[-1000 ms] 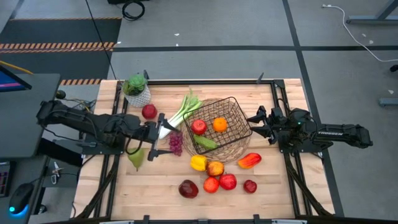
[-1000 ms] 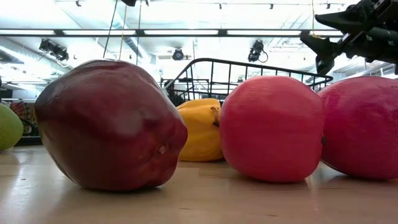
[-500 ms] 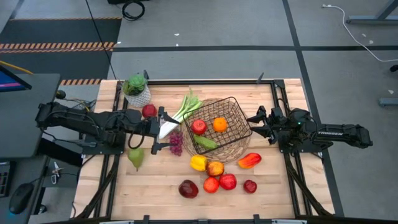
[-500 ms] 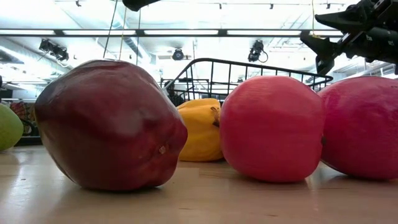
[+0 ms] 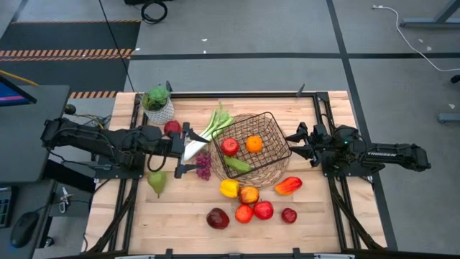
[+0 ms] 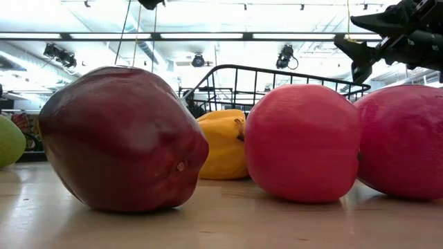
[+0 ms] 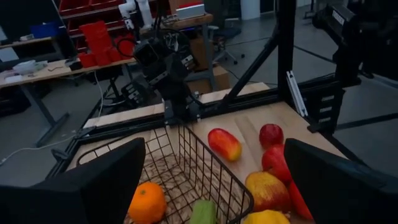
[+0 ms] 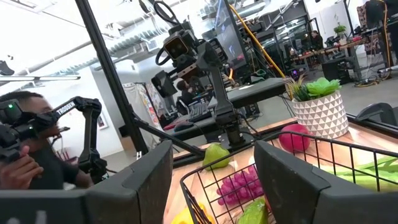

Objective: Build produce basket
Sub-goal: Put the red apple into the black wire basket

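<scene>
Off-task stuff I can see from here: a little leafy green plant in a white patterned pot (image 5: 158, 104) sitting at the far left corner of my wooden table (image 5: 187, 219). A computer mouse (image 5: 24, 229) glows blue on the desk to the left, with a monitor edge (image 5: 10, 90) above it. Grey floor has hazard-striped tape (image 5: 68, 52), a coiled black cable (image 5: 153, 10) and a white cable (image 5: 402, 25). In the right wrist view a person (image 8: 28, 155) sits off to one side, and the room behind has ceiling strip lights (image 6: 208, 36).
</scene>
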Robot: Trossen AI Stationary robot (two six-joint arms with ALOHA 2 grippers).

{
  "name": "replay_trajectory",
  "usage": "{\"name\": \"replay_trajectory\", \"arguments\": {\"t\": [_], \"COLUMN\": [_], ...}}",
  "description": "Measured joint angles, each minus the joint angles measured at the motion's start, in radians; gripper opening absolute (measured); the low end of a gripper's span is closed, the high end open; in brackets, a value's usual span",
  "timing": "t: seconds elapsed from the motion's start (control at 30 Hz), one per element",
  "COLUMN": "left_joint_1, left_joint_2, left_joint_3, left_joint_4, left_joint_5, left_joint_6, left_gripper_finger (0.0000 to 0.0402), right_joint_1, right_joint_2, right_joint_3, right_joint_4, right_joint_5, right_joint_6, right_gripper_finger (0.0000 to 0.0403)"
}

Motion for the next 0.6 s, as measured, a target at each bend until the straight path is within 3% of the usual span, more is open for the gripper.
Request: {"name": "replay_trajectory", "arguments": {"t": [0.6], "left_joint_1": [0.0], "left_joint_2": [0.01], "left_joint_3": [0.0], "left_joint_4": [-0.001], "left_joint_5": [0.0], "left_joint_6": [-0.052], "left_gripper_finger": [0.0389], "right_joint_1": [0.0], "right_joint_2": [0.0], "right_joint_3": [0.0], "right_joint_4": [0.0], "right_joint_5": [0.0], "right_joint_6": [0.0], "right_gripper_finger": [0.0231]}}
